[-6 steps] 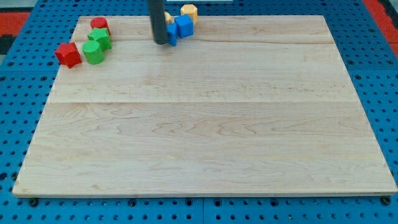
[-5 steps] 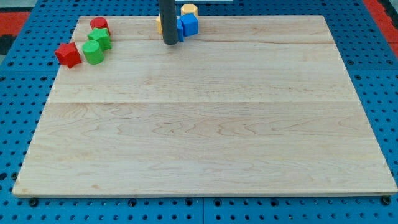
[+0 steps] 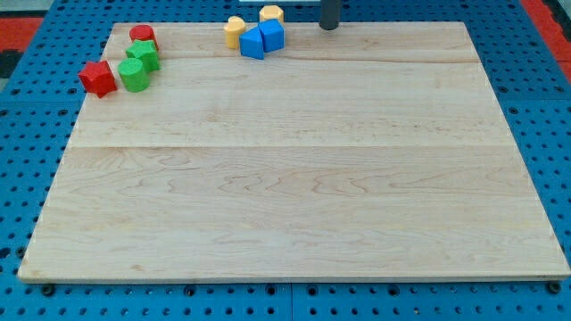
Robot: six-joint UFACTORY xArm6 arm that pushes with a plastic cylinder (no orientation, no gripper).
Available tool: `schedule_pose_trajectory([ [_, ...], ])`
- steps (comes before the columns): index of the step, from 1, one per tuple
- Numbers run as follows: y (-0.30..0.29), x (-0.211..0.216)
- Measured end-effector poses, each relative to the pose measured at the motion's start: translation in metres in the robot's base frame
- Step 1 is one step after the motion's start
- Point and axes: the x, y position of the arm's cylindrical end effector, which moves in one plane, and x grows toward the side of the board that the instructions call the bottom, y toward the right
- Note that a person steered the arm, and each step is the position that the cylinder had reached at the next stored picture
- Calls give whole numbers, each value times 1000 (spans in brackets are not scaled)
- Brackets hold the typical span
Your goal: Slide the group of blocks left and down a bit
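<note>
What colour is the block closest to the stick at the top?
Yellow-orange. That block sits just left of my tip, seen in the camera view.

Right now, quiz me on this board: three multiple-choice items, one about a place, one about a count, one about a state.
1. Where is my tip relative to the blue and yellow blocks?
A. To the view's right of them, near the view's top
B. Below them, mid-board
C. Among the red and green blocks

2. How many blocks lie on the board?
A. Six
B. Eight
C. Ten

3. Is my tip touching a block?
A. Yes, a blue one
B. Yes, a yellow one
C. No, it stands apart

Key: 1 A, the tip sits right of the blue blocks and yellow blocks. 2 B, two red blocks, two green blocks, two blue, two yellow. 3 C, bare wood shows between tip and blocks.
</note>
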Motion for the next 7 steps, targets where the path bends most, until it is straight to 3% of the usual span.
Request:
schedule_pose_trajectory([
  [1, -64, 1],
  [4, -25, 80],
  [5, -96, 115],
  [6, -196, 83],
  [7, -202, 17],
])
